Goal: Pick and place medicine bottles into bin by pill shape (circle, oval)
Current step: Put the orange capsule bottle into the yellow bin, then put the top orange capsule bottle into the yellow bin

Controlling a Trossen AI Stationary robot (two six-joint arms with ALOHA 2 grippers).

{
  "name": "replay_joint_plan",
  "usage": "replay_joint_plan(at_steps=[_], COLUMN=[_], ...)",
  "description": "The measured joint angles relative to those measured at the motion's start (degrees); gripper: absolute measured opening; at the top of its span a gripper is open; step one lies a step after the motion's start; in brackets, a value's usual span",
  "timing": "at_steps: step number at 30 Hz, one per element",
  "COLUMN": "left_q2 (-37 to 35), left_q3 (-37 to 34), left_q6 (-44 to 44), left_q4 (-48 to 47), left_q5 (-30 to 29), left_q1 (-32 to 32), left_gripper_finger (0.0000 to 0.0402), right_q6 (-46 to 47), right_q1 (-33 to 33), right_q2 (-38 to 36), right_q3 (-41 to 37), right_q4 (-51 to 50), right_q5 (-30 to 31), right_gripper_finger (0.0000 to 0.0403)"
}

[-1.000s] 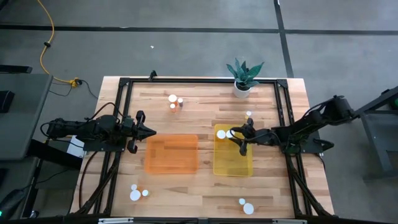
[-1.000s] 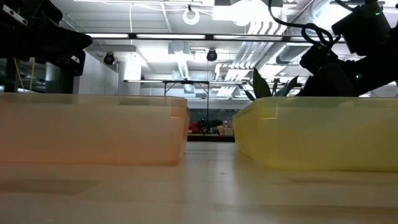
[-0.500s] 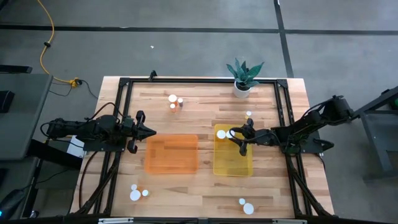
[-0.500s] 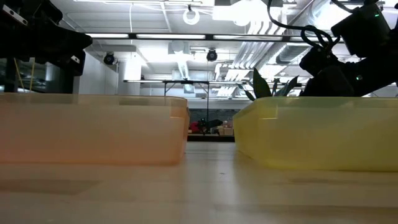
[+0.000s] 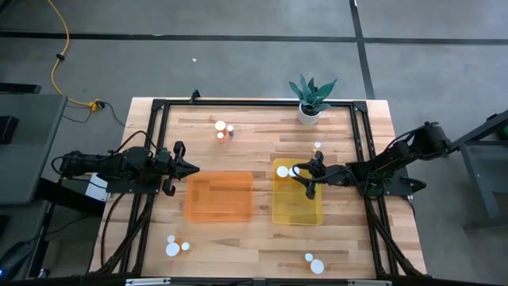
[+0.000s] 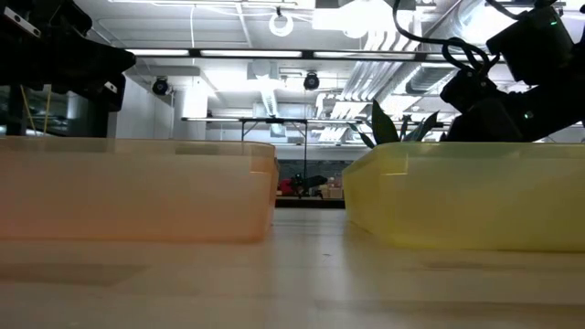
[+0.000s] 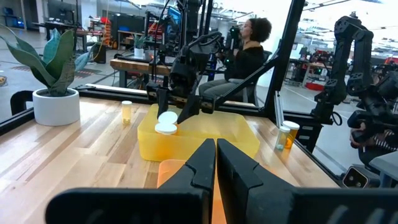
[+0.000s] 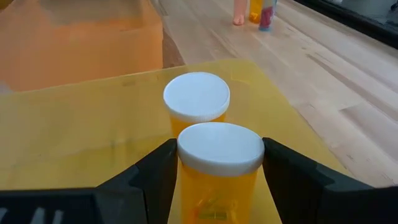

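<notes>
My right gripper (image 5: 298, 170) reaches into the far left corner of the yellow bin (image 5: 300, 208) and is shut on an amber medicine bottle with a white cap (image 8: 220, 148). A second bottle (image 8: 196, 96) stands just beyond it inside the bin. Other medicine bottles stand on the table: three at the far side (image 5: 221, 127), three at the near left (image 5: 173, 249), two at the near right (image 5: 316, 266), one by the yellow bin's far edge (image 5: 317, 145). The orange bin (image 5: 218, 197) holds nothing I can see. My left gripper (image 5: 195, 168) waits shut, level, left of the orange bin. My right gripper holds the bottle between its two fingers (image 8: 155, 177), one on each side of its white cap (image 8: 193, 186). The fingers slant down from the table's right side. The bottle stands upright inside the bin; its bottom is hidden.
A white pot with a green plant (image 5: 311, 102) stands at the far edge, right of centre. A black frame (image 5: 159, 107) runs round the table top. Bare wood lies between the two bins. A seated person (image 7: 249, 53) shows beyond the table in the left wrist view.
</notes>
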Motion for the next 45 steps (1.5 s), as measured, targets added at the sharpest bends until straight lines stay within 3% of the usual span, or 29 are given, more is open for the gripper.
replay_joint_plan(at_steps=[20, 33, 40, 45], left_q2=[-0.01, 0.00, 0.00, 0.00], left_q3=[0.00, 0.00, 0.00, 0.00], left_q6=[0.00, 0.00, 0.00, 0.00], left_q4=[-0.01, 0.00, -0.02, 0.00], left_q5=[0.00, -0.02, 0.00, 0.00], left_q1=[0.01, 0.02, 0.00, 0.01], left_gripper_finger=[0.0005, 0.0005, 0.0005, 0.0005], right_q6=[-0.92, -0.92, -0.92, -3.44], right_q1=[0.00, 0.00, 0.00, 0.00], right_q2=[-0.04, -0.07, -0.11, -0.56], right_q3=[0.07, 0.04, 0.04, 0.02], right_q4=[-0.86, -0.92, -0.87, -0.82], right_q5=[-0.68, -0.80, -0.84, -6.32], right_gripper_finger=[0.0208, 0.0282, 0.0300, 0.0301])
